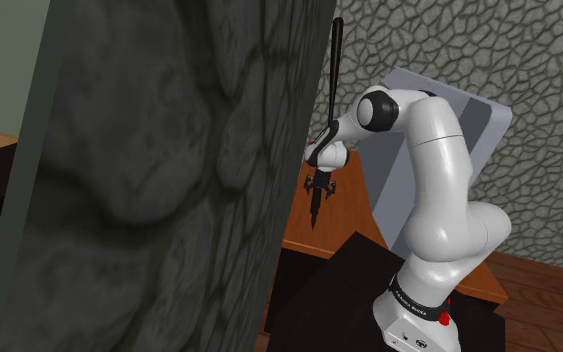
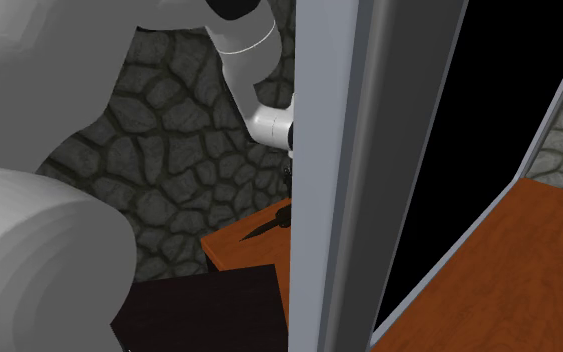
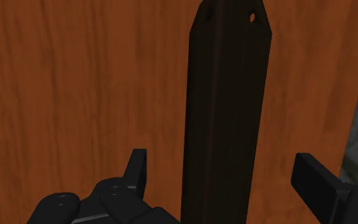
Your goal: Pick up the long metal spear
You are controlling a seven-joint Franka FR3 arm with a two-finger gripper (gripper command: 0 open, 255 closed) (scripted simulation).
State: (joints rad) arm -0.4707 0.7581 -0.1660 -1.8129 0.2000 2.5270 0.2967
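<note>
The spear [image 3: 227, 102] is a long, flat, dark blade with a small hole near its far end, and it lies on an orange-brown wooden table [image 3: 75, 83]. My gripper [image 3: 225, 162] is open just above it. One finger stands on each side of the blade, and neither touches it. In the shoulder view the gripper [image 1: 314, 212] points down at the table [image 1: 324, 245], and the spear's dark shaft [image 1: 332, 80] runs up from it along the stone wall's edge. The second exterior view has the spear's dark tip [image 2: 261, 226] lying on the table [image 2: 239, 250].
A big dark stone wall [image 1: 169, 170] stands close on the shoulder view's left, right beside the gripper. A grey door frame [image 2: 349, 170] hides the hand in the second exterior view, with a black area [image 2: 489, 120] beyond it. A dark lower surface [image 1: 319, 290] lies before the table.
</note>
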